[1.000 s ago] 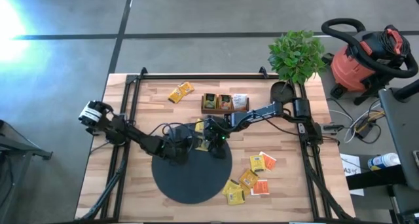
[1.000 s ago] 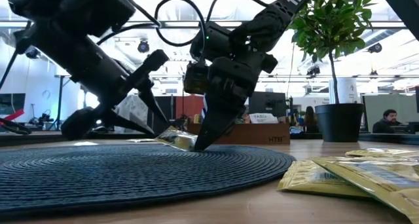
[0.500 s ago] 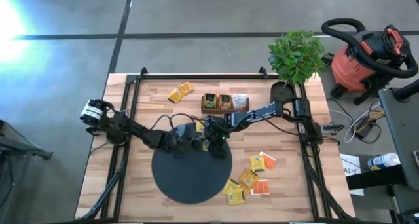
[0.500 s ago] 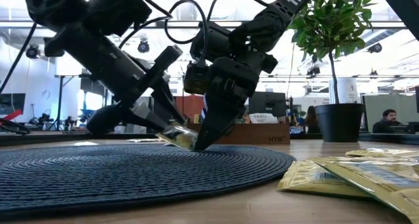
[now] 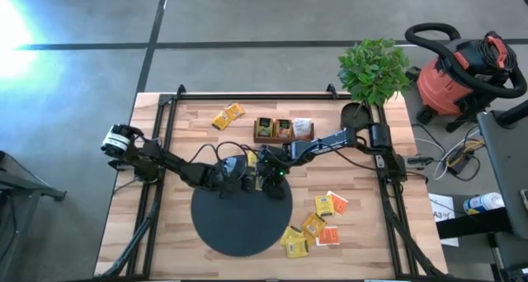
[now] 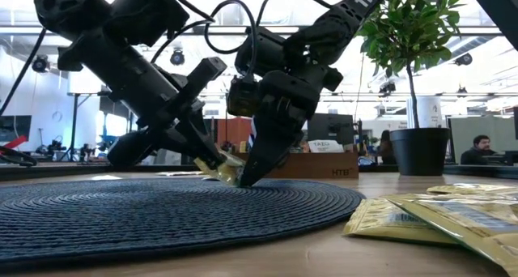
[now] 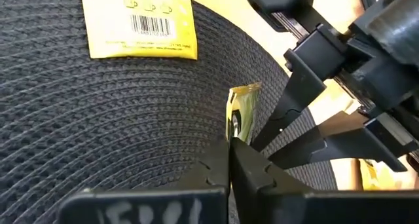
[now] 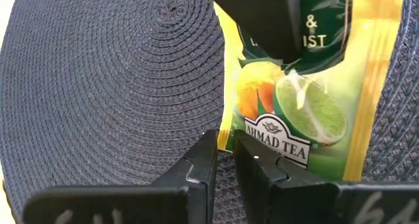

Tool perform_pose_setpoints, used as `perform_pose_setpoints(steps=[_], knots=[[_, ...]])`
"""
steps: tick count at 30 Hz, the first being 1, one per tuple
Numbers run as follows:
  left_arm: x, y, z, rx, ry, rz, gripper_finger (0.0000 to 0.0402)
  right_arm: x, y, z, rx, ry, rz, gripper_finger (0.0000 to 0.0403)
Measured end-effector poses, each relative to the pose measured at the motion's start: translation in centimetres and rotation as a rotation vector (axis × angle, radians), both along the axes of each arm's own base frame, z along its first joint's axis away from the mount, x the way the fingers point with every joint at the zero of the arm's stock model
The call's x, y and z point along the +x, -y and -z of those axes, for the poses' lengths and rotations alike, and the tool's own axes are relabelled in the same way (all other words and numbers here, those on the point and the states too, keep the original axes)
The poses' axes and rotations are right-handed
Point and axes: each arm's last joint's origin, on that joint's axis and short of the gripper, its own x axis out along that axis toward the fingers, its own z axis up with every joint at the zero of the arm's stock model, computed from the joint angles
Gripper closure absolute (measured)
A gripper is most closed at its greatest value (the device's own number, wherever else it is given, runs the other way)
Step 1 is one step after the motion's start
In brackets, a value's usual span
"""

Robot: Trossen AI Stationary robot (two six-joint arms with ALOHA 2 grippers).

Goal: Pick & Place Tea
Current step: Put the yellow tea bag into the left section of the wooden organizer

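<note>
One yellow tea sachet stands tilted over the far part of the black woven disc, held between both grippers. My left gripper comes in from the table's left and is shut on it. My right gripper comes from the right and is shut on its opposite end. In the low view the sachet shows between the two sets of fingertips, just above the disc. A second yellow sachet lies flat on the disc, barcode up. My left gripper pinches the sachet's upper edge between its two fingertips, slanting down from the table's left. In its wrist view the sachet is seen edge-on, running away from the fingers. My right gripper pinches the sachet's lower edge near a corner between its two fingers, slanting down from the table's right. The sachet stands tilted with its printed face toward this wrist camera. Its low end is at the disc; whether it touches, I cannot tell.
A brown wooden tray with sachets stands just beyond the grippers. Two yellow sachets lie at the far left; several yellow and orange ones lie right of the disc. A potted plant stands at the far right corner.
My left gripper has gone toward the table's right, up to the sachet that my right gripper holds. It has rolled its wrist and shut from partly open onto the sachet's upper edge. The right gripper and the sachet have stayed in place.
</note>
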Motion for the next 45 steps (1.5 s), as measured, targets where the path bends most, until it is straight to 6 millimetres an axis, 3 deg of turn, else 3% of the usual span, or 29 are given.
perform_pose_setpoints(steps=[4, 9, 16, 22, 26, 32, 40, 45], knots=[[-0.1, -0.6, -0.8, 0.020, 0.009, 0.000, 0.0399, -0.1, 0.1, -1.4, -0.008, 0.027, 0.009, 0.0351], [-1.2, -2.2, -2.9, 0.083, -0.018, 0.002, 0.0400, -1.2, 0.4, -4.9, -0.017, 0.045, 0.017, 0.0351], [-3.2, -6.4, -8.6, 0.228, -0.092, 0.114, 0.0401, -4.6, 1.3, -11.7, -0.211, 0.122, 0.138, 0.0351], [-2.6, -11.2, -14.0, 0.422, -0.196, 0.282, 0.0401, -7.1, 2.6, -15.0, -0.286, 0.165, 0.256, 0.0351], [-1.2, -14.5, -16.2, 0.539, -0.279, 0.392, 0.0401, -8.6, 3.8, -15.3, -0.246, 0.125, 0.351, 0.0351], [2.1, -18.0, -17.9, 0.739, -0.422, 0.665, 0.0401, -10.0, 4.5, -15.1, -0.223, 0.090, 0.461, 0.0351], [6.1, -20.5, -16.8, 0.795, -0.644, 1.041, 0.0401, -12.5, 4.2, -15.2, -0.183, 0.077, 0.578, 0.0351], [8.0, -21.6, -16.2, 0.792, -0.622, 1.141, 0.0401, -14.5, 4.0, -14.8, -0.175, 0.068, 0.666, 0.0351]])
